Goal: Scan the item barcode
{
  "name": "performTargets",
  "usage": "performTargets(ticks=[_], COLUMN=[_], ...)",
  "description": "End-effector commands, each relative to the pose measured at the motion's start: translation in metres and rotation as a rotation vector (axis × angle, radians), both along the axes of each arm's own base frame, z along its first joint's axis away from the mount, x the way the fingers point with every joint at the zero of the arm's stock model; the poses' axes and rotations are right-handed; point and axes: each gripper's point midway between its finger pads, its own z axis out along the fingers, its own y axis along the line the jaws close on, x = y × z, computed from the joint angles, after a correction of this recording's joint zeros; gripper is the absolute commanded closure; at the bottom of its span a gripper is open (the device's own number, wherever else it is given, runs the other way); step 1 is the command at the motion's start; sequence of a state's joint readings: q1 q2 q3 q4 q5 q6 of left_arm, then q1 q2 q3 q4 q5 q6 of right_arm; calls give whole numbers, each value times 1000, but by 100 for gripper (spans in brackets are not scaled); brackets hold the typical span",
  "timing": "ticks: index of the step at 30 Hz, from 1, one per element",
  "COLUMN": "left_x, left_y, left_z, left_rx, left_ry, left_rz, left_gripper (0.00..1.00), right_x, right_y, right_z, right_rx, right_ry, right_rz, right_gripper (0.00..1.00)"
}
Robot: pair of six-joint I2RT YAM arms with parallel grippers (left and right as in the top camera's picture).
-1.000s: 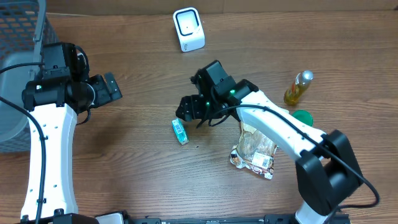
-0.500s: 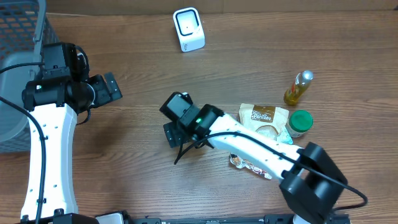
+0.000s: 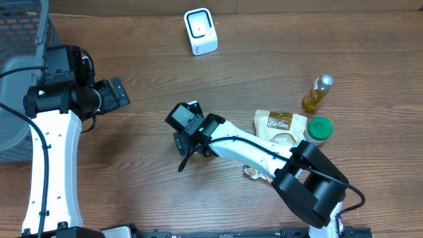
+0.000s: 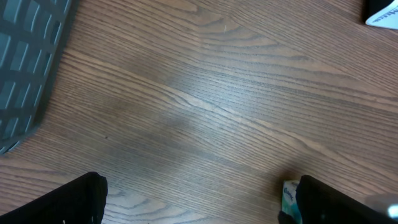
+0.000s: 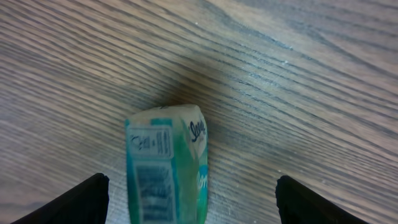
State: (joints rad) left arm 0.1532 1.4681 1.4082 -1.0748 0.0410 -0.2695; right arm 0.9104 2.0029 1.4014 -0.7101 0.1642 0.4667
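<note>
L tool [image 3: 114, 93] wide, nothing in it, hanging over bench [image 3: 152, 198] nr grey mesh basket [image 3: 16, 39]; basket's inside mostly out of frame. R tool [image 5: 189, 199] also wide, straddling small teal tissue pack [image 5: 165, 165] w/o touching. Pack lies on bench left of centre, printed panel facing wrist cam. Prob light, soft, film wrap slick: take it across the narrow sides, gentle squeeze, keep barcode uncovered. Far edge: white scanner [image 3: 200, 31]. Right: snack bag [image 3: 281, 123], green-lidded jar [image 3: 320, 129] (contents unclear), bottle [image 3: 317, 92] w/ yellow liquid.
</note>
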Motion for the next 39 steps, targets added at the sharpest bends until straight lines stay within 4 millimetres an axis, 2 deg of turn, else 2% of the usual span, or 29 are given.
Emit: performTargets(ticks=[1,9,10,12,13,18,21,27,29,30,32,36,39], left_x=[2,2,2,2,2,2,2,2,2,2,2,2,2], left_y=[0,0,0,0,0,0,0,0,0,0,0,0,0], left_z=[8,8,8,8,8,8,8,8,8,8,8,8,8], left_rx=[-8,-8,-8,-8,-8,-8,-8,-8,-8,-8,-8,-8,-8], left_ry=[-24,-24,-25,-24,-24,-24,-24,-24,-24,-25,-24,-24,-25], left_rz=[6,5,5,5,5,5,5,5,6,5,6,5,5], left_gripper=[1,0,1,1,1,1,0,0,1,1,1,1,0], right_x=[1,3,4,3,3,1,-2,-5,-6,-6,-5,4,15], right_y=[-2,1,1,0,0,-4,-10,-19,-20,-20,-19,-11,-6], right_z=[-15,-31,-32,-33,-33,-34,-35,-37,-37,-37,-37,-34,-30], right_rx=[-29,-36,-37,-39,-39,-55,-79,-120,-124,-123,-120,-87,-71], right_ry=[6,12,12,14,14,25,39,49,52,52,49,7,-48], right_rz=[-8,-8,-8,-9,-8,-8,-11,-18,-18,-17,-18,-21,-33], right_gripper=[18,28,30,46,50,61,76,84,83,76,50,42,41])
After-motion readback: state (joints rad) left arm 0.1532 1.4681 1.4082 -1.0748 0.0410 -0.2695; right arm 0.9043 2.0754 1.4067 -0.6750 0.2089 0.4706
